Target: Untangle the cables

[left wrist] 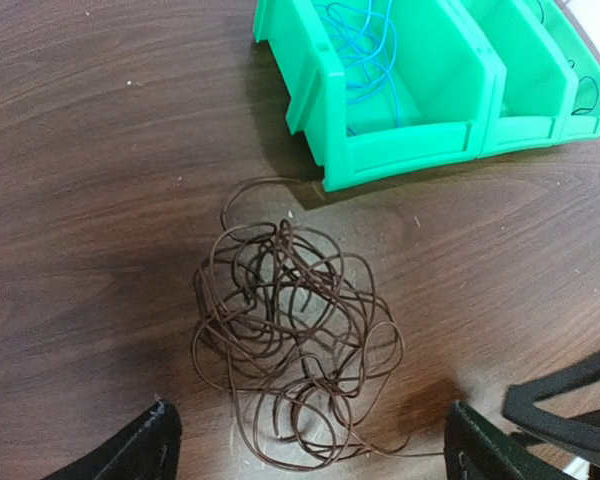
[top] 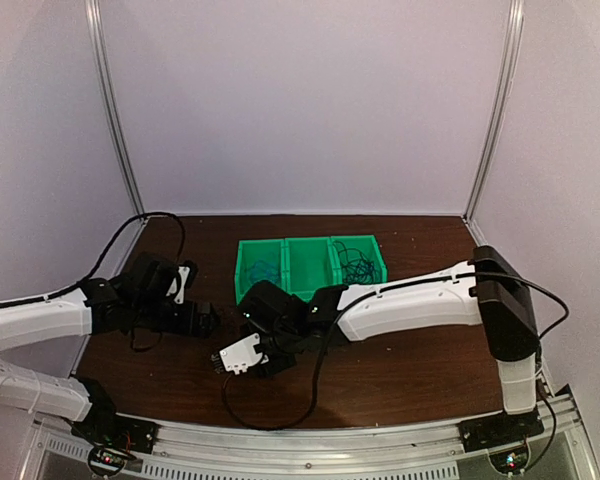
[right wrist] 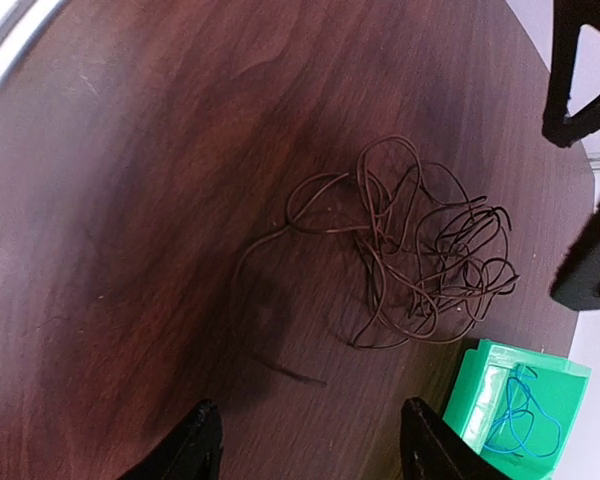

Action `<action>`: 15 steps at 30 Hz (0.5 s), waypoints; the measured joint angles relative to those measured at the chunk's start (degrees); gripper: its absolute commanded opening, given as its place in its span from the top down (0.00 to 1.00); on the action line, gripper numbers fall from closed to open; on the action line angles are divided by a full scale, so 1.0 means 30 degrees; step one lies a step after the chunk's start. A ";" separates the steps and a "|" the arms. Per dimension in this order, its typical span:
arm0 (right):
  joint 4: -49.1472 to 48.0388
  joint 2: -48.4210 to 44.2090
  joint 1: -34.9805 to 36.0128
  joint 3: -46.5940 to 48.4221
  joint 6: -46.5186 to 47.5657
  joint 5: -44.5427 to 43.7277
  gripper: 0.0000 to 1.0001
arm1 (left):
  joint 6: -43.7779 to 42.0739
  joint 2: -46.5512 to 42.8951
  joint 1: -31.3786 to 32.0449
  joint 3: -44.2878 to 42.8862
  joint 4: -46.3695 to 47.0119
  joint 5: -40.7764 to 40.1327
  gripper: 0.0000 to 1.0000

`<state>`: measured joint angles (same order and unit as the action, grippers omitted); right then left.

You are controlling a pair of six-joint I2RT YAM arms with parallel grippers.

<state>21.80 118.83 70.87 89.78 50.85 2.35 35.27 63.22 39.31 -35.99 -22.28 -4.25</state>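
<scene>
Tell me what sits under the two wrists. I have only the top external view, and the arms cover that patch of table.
Observer: A loose tangle of thin dark wire lies on the table there, on the near side of the green bin.
Operator: Is either arm holding it?
Observer: Neither. The left fingers stand wide apart at the tangle's near edge. The right fingers are parted short of it, with nothing between them.
</scene>
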 measured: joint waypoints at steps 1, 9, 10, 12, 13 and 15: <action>-0.0051 0.0364 -0.0007 0.0284 0.0051 -0.0131 0.39 | 0.0007 -0.0219 0.0000 0.0000 -0.0007 -0.0007 0.07; 0.0714 0.3133 0.0095 0.3009 0.0663 -0.1035 0.67 | 0.0015 -0.1027 0.0000 0.0000 -0.0015 -0.0007 0.07; 0.0823 0.3162 0.0160 0.3016 0.0780 -0.1115 0.79 | 0.0007 -0.1093 0.0000 0.0000 -0.0015 -0.0015 0.07; 0.1035 0.3162 0.0306 0.3016 0.0882 -0.1282 0.99 | 0.0007 -0.1202 0.0000 0.0000 -0.0015 -0.0022 0.07; 0.1056 0.3162 0.0401 0.3016 0.1107 -0.1355 1.00 | 0.0000 -0.1217 0.0000 0.0000 -0.0015 -0.0029 0.07; 0.1180 0.3162 0.0568 0.3009 0.1282 -0.1508 1.00 | -0.0022 -0.1217 0.0000 0.0000 -0.0022 -0.0036 0.08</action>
<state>25.34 128.31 72.58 98.80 54.70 -2.17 35.20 59.57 39.31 -35.99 -22.35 -4.36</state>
